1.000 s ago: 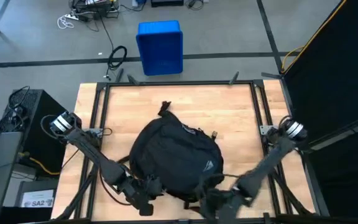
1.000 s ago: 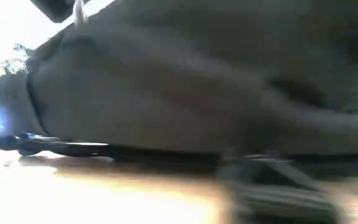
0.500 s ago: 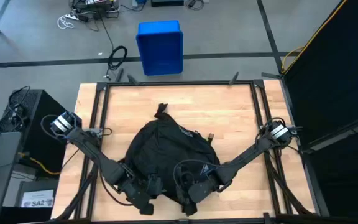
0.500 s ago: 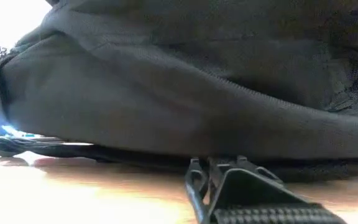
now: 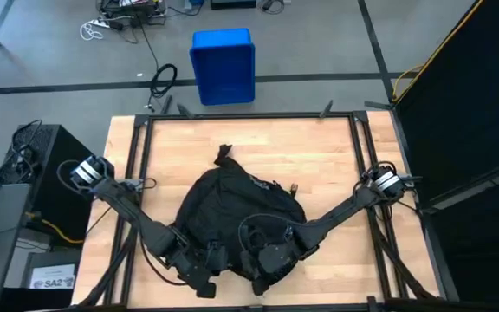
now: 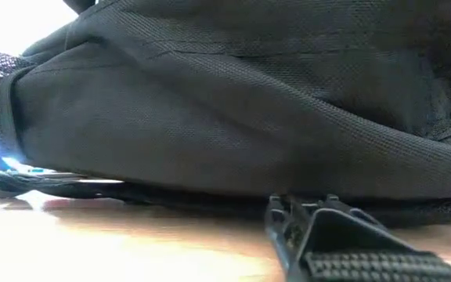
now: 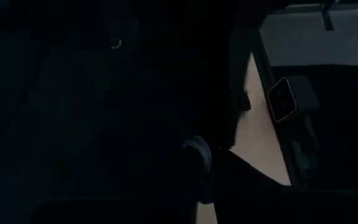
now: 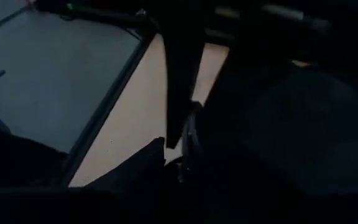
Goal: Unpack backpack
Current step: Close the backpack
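Inspector A: Near edge first. What is at the front of the bench point(image 5: 327, 156)?

Inspector B: Both end effectors, close together at the near side of the backpack point(image 5: 232, 217). The left end effector point(image 5: 199, 264) is at the pack's near-left corner; the right end effector point(image 5: 262, 264) is just beside it, at the near middle. Both are pressed against or into the black fabric.

Inspector A: Finger state?

Inspector B: Cannot tell for either. From above the fingers are lost against the pack, and both wrist views are almost wholly dark. No grip on anything can be confirmed.

Inspector A: The low view?

Inspector B: Black mesh fabric of the backpack point(image 6: 225, 102) fills it. A black strap buckle point(image 6: 319, 235) lies on the wood just in front of the pack.

Inspector A: Position of the pack?

Inspector B: Lying on the bench, centred left to right, in the near half, with a small loop pointing to the far side.

Inspector A: Beyond the bench?

Inspector B: A blue bin point(image 5: 223, 65) on the floor past the far edge, cables to its left.
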